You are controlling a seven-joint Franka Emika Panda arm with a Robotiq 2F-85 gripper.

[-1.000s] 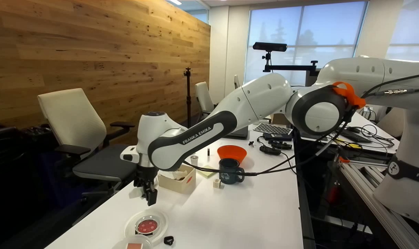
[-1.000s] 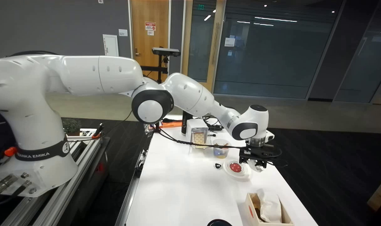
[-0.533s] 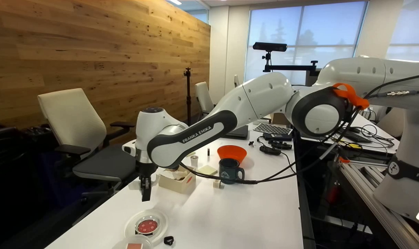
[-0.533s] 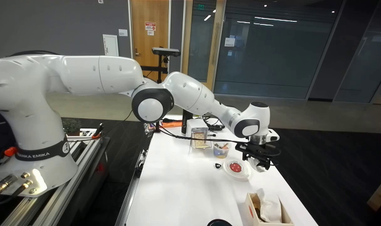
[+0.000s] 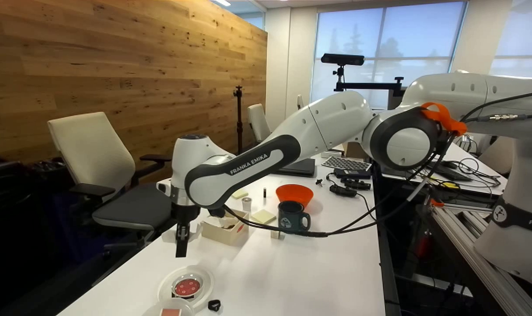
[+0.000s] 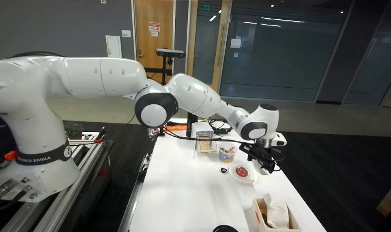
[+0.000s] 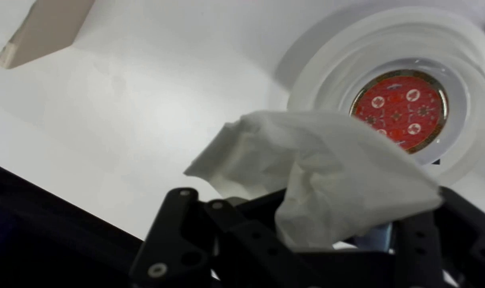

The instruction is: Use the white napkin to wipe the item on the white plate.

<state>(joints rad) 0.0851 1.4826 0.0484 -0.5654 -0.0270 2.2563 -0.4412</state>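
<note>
Noted pincer [image 5: 181,249] above desk [image 5: 314,267], pointing down, pressed together on white napkin [image 7: 318,172]. In wrist view, saw napkin crumpled at the dark fingers [image 7: 262,248], loose corners out to left and right. In an exterior view, found napkin just right of white plate [image 6: 243,181]. Contact between napkin and desk: cannot tell.

Next outward, plate flat on desk. On plate, small pale dish [image 7: 458,108]; inside dish, the item [image 7: 404,106], round and red, with white ring motifs and dark gold edge. In wrist view, near left part of item hidden behind napkin; in an exterior view, clear gap between item and napkin.

Around plate, in an exterior view: small black piece [image 6: 223,170] just to the left, clear tub [image 6: 227,158] with coloured bits on the far side. To near right, cream open-topped box [image 6: 259,224] with white tissue [image 6: 277,214] sticking up out of it.

In an exterior view, right of box: yellow pad [image 5: 263,217], then dark mug [image 5: 290,213] with handle to the right, and small pale block [image 5: 275,235] close to mug. On far side of mug, orange-red bowl [image 5: 294,193]. Left of desk, office chair [image 5: 90,149] with pale back; beyond chair, wooden wall [image 5: 130,66].
</note>
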